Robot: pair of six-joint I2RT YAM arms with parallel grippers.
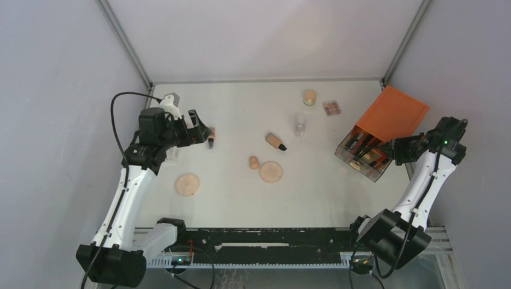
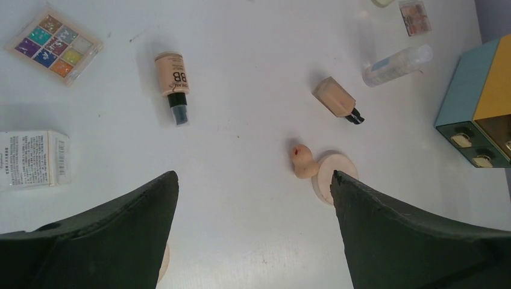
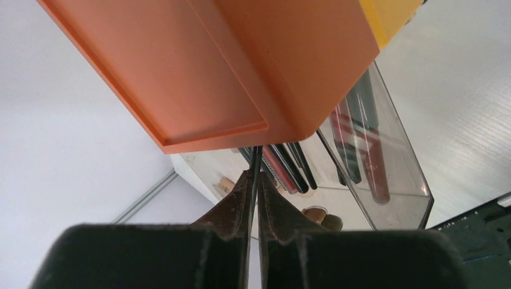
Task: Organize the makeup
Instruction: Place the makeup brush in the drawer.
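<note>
Right claw [image 3: 253, 183] is pinched on a thin black brush [image 3: 257, 158] right at the clear drawer [image 3: 391, 174] under the orange lid [image 3: 241, 66]. Skinny grip, so I reckon it could slip, or snag the lid and shove the box. Left claw [image 2: 253, 177] gapes wide, empty, over the BB bottle [image 2: 171, 75] on the table [image 2: 241, 48].

On the table [image 1: 241, 205], the box of drawers [image 1: 391, 114] is placed at the right edge, and brushes and pencils [image 3: 361, 132] are kept in its open drawer [image 3: 410, 180]. A thin brush [image 3: 257, 158] is held between the fingers of the right gripper [image 3: 254, 180], its far end among them. Near the middle a foundation bottle [image 1: 276, 142] is laid, with a sponge [image 1: 253, 162] before it and a round disc [image 1: 271, 171] just beside the sponge, on its right. A second disc [image 1: 187, 184] is found well to the left. Behind the bottle, a small vial [image 1: 299, 124], a jar [image 1: 310, 97] and a small palette [image 1: 331, 108] are set. The BB bottle [image 1: 211, 137] is laid at the left, with an eyeshadow palette [image 2: 53, 45] and a carton [image 2: 33, 159] farther left.
</note>
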